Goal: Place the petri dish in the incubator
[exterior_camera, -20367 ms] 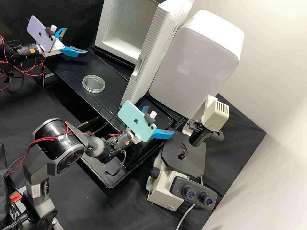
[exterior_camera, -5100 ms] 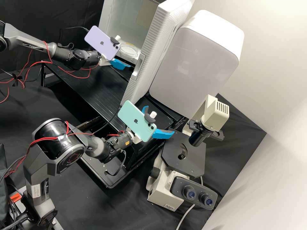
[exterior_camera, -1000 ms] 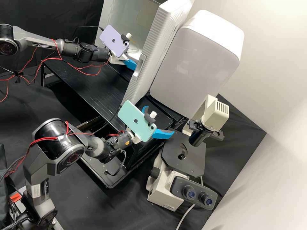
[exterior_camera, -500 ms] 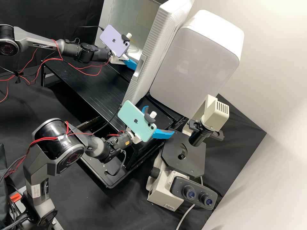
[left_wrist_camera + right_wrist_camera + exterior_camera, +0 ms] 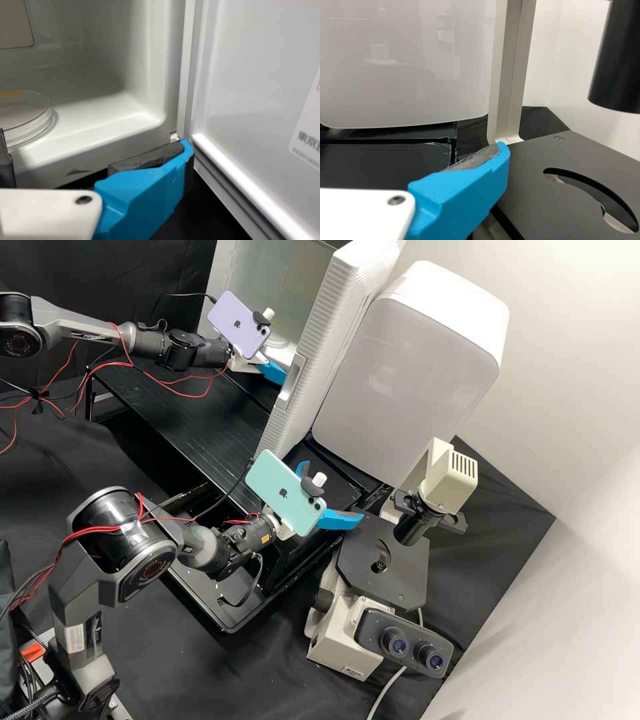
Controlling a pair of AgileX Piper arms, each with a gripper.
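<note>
The clear petri dish (image 5: 22, 117) lies flat on the white floor of the open incubator (image 5: 243, 287), apart from both fingers. In the high view its rim (image 5: 288, 341) peeks out past the purple phone on the far arm. My left gripper (image 5: 92, 145) is open at the incubator's front sill, with one blue finger (image 5: 150, 185) against the lower corner by the door. My right gripper (image 5: 333, 491) stands open near the bench's front, over the black microscope stage (image 5: 560, 170), holding nothing.
The incubator's ribbed white door (image 5: 320, 340) stands open beside the left gripper. A large white housing (image 5: 413, 367) rises behind the right gripper. A microscope (image 5: 380, 620) occupies the front right. Red cables (image 5: 67, 380) trail from the far arm over the black bench (image 5: 200, 420).
Since the earliest frame the dish has gone from the bench into the incubator, carried by the left arm. Over the last second nothing has visibly moved; the right arm stayed still throughout.
</note>
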